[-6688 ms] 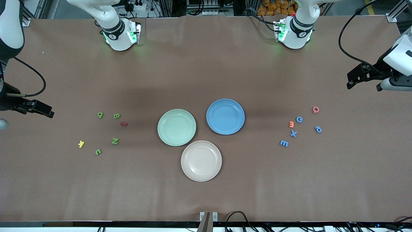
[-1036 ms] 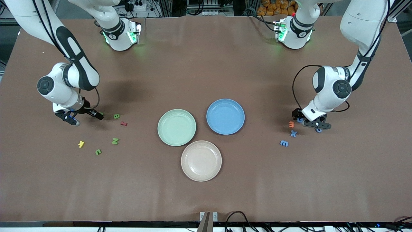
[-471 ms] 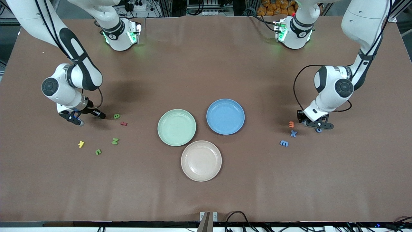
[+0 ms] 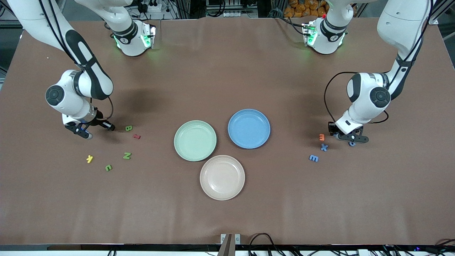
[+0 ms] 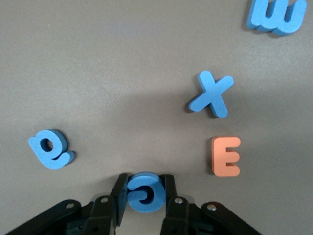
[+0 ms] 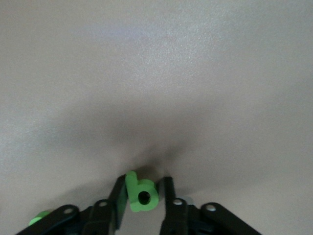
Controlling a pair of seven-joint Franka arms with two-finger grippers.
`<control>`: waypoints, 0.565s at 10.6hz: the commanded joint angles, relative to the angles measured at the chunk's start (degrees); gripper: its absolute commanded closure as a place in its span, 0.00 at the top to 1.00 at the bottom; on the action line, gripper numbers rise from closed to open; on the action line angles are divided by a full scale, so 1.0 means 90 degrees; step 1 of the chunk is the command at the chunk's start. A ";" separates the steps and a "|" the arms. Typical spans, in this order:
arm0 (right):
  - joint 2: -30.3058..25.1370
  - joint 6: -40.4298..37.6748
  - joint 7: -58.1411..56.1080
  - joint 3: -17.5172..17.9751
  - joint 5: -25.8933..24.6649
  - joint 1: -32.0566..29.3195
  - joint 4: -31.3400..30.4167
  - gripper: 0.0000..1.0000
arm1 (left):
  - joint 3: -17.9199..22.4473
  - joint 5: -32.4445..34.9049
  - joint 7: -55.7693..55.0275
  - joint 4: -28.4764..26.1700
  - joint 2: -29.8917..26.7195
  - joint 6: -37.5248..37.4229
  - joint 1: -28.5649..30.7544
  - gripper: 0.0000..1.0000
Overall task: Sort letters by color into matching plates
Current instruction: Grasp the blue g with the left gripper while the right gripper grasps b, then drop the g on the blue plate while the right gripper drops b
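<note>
On my screens both arms were down at the table, one at each end. The left gripper (image 5: 145, 196) had its two fingers (image 5: 119, 193) pressed against the sides of a blue G (image 5: 145, 192), pinching it low over the brown table (image 4: 227, 71). Out ahead of that pincer lay an orange E (image 5: 226, 155), a blue X (image 5: 211, 94) past it, a blue M (image 5: 277, 15) farther out still, and a blue letter with a round hole (image 5: 50, 148) off to the pincer's other side, all flat on the table and apart from one another.

The right gripper (image 6: 143, 198) was pinching a green b (image 6: 140, 192) between its fingers (image 6: 118, 198), the letter tilted in the grip, with bare table ahead of it. From the front camera I saw a green B (image 4: 128, 128) just beside that pincer toward the plates, a dark red letter (image 4: 137, 136) near it, and a green N (image 4: 127, 155), another green letter (image 4: 108, 167) and a yellow Y (image 4: 90, 159) nearer the camera.

The three plates sat midway between the two pincers, holding no letters: the mint green plate (image 4: 195, 140), the blue plate (image 4: 249, 128) and the beige-pink plate (image 4: 222, 177), their rims close together.
</note>
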 commanded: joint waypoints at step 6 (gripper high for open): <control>-0.0128 -0.0355 -0.0025 0.0042 0.0089 0.0036 0.0136 0.19 | -0.0643 0.0070 -0.1110 0.1199 -0.0207 -0.1149 -0.0105 0.00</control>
